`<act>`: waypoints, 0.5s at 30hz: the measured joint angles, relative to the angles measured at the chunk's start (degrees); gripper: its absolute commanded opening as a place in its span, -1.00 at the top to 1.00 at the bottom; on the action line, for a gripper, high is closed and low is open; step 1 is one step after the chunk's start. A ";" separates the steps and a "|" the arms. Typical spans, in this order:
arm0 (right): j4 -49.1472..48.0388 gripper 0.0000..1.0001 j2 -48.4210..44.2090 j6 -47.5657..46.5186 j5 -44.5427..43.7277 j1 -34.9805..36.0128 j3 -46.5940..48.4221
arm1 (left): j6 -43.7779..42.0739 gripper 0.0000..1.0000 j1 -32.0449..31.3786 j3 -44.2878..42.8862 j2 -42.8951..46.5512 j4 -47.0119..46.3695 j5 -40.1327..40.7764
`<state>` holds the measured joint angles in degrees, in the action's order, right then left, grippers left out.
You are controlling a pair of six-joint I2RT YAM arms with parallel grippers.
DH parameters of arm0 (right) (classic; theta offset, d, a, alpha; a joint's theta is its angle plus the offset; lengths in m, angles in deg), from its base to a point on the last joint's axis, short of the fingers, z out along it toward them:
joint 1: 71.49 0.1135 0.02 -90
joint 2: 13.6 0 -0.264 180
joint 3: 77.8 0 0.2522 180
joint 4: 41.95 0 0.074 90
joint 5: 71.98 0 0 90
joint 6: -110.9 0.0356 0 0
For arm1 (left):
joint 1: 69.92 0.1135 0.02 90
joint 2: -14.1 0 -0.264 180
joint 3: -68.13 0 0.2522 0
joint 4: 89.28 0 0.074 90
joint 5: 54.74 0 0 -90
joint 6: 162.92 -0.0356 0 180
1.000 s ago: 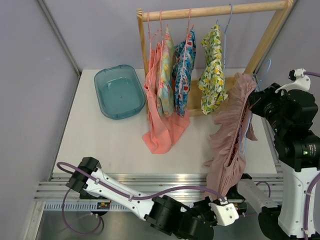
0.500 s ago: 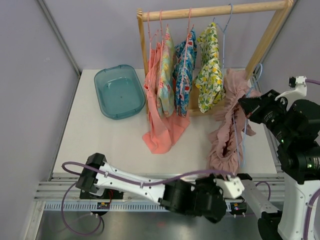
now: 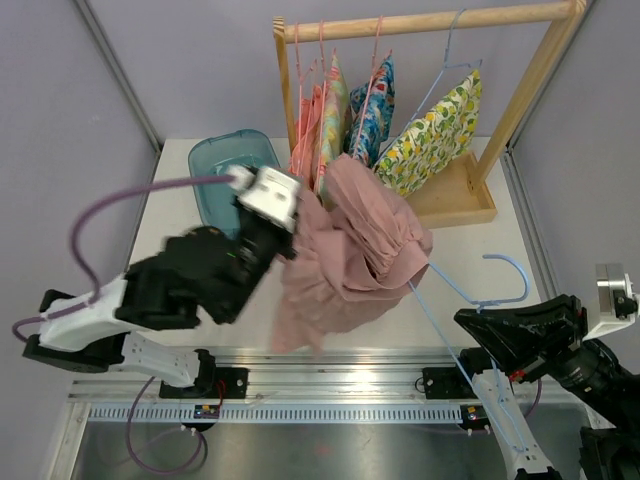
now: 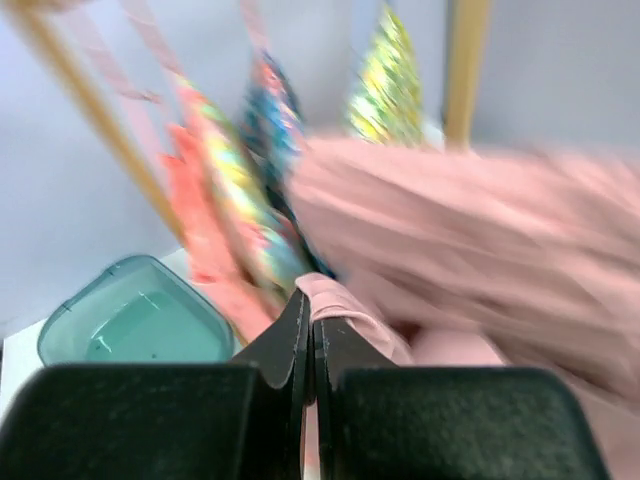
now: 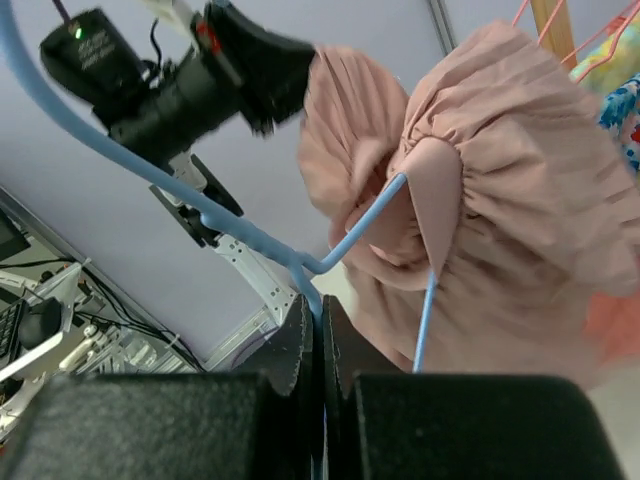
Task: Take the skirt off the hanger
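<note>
The pink skirt (image 3: pixel 350 250) hangs bunched in mid-air over the table's front middle. My left gripper (image 3: pixel 285 215) is shut on a fold of it (image 4: pixel 335 300), raised near the rack. A light blue hanger (image 3: pixel 470 300) still runs into the skirt's right side; its arm enters the waistband (image 5: pixel 425 190) in the right wrist view. My right gripper (image 3: pixel 480 330) is shut on the hanger's neck (image 5: pixel 312 295), high at the front right.
A wooden rack (image 3: pixel 420 20) at the back holds several patterned garments (image 3: pixel 440 130) on pink and blue hangers. A teal tub (image 3: pixel 215 165) sits back left, partly behind my left arm. The table's front rail (image 3: pixel 330 370) runs below the skirt.
My left arm has swung up from the front edge toward the rack, pulling the skirt left. My right gripper has moved to the front right with the hanger.
</note>
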<state>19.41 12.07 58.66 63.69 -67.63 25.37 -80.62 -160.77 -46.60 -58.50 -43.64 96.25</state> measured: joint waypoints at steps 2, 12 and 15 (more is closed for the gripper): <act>-0.24 1.00 -1.01 -0.33 0.96 0.00 -0.17 | -3.89 1.00 3.56 -0.96 4.22 -3.30 0.52; 2.25 1.00 -1.68 -3.69 -2.58 0.00 -5.53 | -10.56 1.00 36.81 -15.13 0.07 -7.65 -12.15; 2.75 1.00 -2.27 -4.76 -4.09 0.00 -6.40 | -9.94 1.00 47.71 -24.37 -8.28 -7.13 -17.81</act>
<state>22.16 9.79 53.89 59.60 -67.63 18.97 -90.57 -113.06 -70.97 -66.78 -50.76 78.44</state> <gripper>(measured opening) 0.033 0.005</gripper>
